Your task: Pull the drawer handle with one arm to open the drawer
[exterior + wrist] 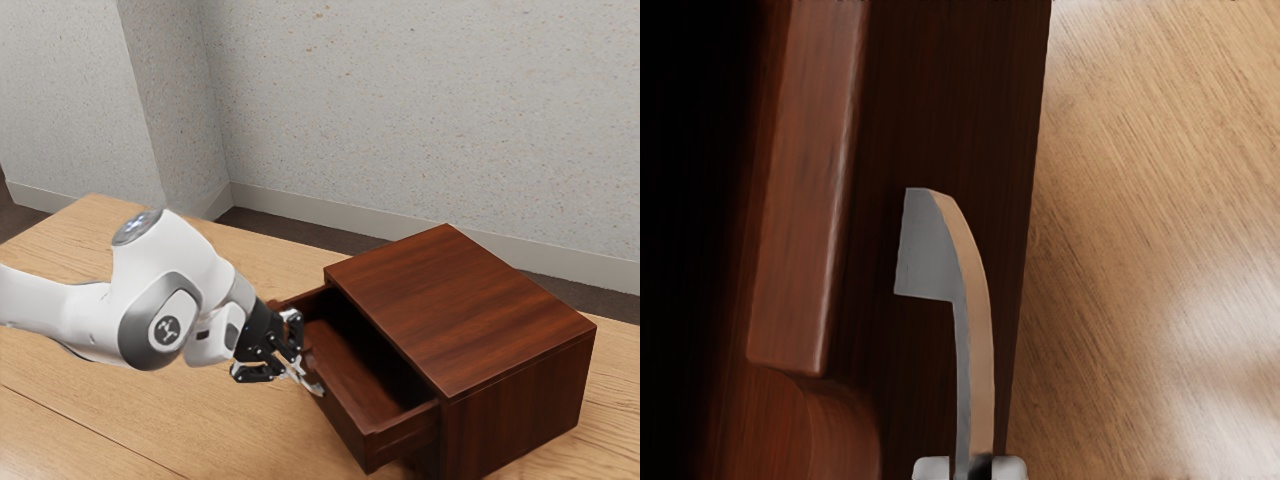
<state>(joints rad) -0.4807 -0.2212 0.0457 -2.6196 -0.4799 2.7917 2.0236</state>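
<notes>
The drawer [352,388] stands partly out of the wooden cabinet [460,300], the arm [165,300] at its front.

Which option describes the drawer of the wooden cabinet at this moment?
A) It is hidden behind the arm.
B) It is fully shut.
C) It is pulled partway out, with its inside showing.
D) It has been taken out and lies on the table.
C: the drawer sticks out of the cabinet with its hollow inside in view, and the claw is at its handle.
</notes>
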